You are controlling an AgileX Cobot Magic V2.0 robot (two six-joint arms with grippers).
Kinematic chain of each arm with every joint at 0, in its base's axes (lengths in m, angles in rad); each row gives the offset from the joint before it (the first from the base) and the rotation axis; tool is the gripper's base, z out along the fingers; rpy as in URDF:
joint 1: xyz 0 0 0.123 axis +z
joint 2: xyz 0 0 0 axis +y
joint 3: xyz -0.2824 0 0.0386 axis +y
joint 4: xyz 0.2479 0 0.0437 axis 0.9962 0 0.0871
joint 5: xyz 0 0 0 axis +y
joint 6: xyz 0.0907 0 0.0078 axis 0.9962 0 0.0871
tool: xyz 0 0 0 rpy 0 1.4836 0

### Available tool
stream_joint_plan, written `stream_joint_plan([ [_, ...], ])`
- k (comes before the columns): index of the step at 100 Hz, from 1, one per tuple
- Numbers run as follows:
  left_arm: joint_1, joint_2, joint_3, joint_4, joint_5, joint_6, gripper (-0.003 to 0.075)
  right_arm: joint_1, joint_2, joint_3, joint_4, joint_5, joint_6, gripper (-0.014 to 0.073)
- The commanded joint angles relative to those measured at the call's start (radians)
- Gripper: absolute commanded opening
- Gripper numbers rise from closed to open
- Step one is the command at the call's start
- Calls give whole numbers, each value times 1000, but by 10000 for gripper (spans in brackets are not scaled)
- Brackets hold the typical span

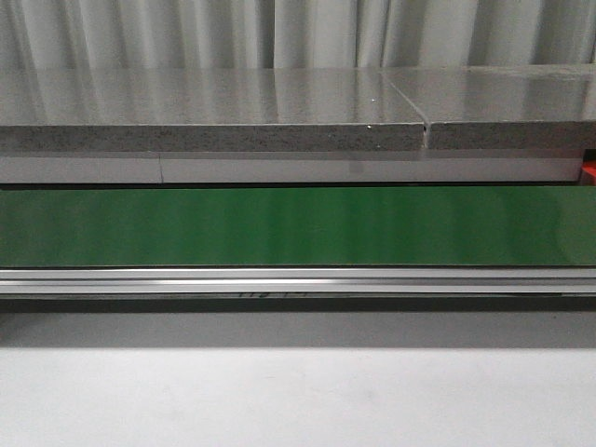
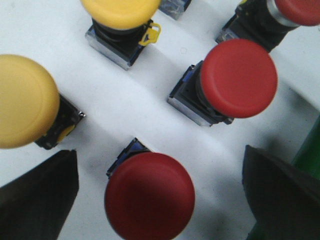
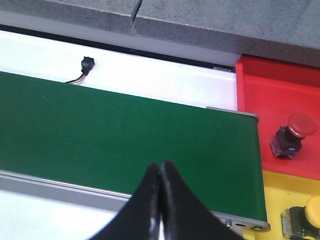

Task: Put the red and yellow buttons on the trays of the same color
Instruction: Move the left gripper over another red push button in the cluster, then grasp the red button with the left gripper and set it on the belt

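Red mushroom button (image 2: 149,196) sits between the spread fingers of the left hand (image 2: 160,197), poised for a pick, yellow buttons (image 2: 22,101) beyond | right hand (image 3: 160,200) pressed together, empty, over green belt (image 3: 115,135) | its wrist view shows red tray (image 3: 280,82), yellow tray (image 3: 290,187).
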Motion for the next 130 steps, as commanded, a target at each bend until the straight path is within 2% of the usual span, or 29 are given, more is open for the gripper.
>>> stream_joint_plan([
  [1, 2, -34, -30, -14, -45, -10, 571, 2, -5, -26, 1, -61, -6, -68],
  [42, 2, -34, -30, -14, -27, -2, 158, 2, -5, -26, 1, -61, -6, -68],
  [63, 2, -80, -32, -14, 11, -2, 15, 2, -5, -26, 1, -61, -6, -68],
  [76, 2, -175, -32, -18, 20, -2, -20, 2, -5, -26, 1, -61, -6, -68],
  [101, -12, -393, -32, -68, 51, 10, -19, 2, -5, -26, 1, -61, -6, -68],
  [130, -173, -393, -125, -68, 158, 58, -19, 2, -5, -26, 1, -61, -6, -68],
])
